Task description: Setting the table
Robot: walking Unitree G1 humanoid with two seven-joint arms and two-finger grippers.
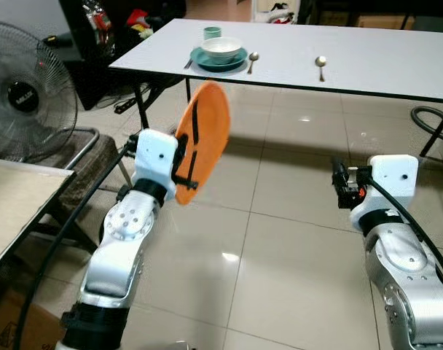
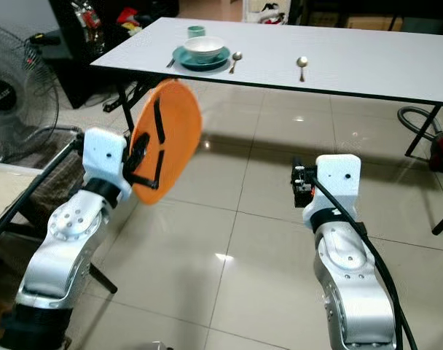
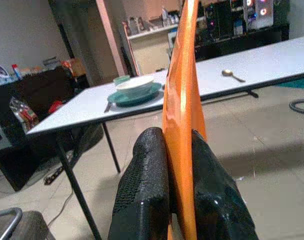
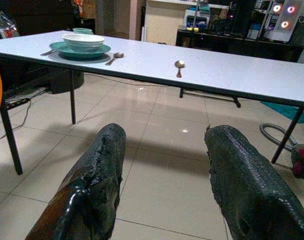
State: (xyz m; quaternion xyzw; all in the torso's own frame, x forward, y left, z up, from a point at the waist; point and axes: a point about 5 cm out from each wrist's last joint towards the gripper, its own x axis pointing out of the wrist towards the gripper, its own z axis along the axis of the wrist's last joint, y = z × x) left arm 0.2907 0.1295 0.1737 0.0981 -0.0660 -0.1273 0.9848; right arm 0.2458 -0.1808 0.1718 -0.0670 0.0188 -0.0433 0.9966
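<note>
My left gripper (image 1: 192,149) is shut on an orange plate (image 1: 203,138), held upright on edge above the tiled floor, short of the white table (image 1: 367,65). In the left wrist view the plate (image 3: 182,100) stands edge-on between the two black fingers (image 3: 147,190). On the table sits a teal plate (image 1: 218,58) with a white bowl (image 1: 221,48) in it, a teal cup (image 1: 212,32) behind, a spoon (image 1: 253,58) beside it and a second spoon (image 1: 320,64) farther right. My right gripper (image 4: 164,180) is open and empty, raised at my right.
A standing fan (image 1: 21,95) is at the left beside a folded frame and a beige tabletop (image 1: 17,197). Black table legs (image 1: 143,109) stand ahead of my left arm. A hose (image 1: 425,120) and a red object lie on the floor at far right. Shelves with clutter line the back.
</note>
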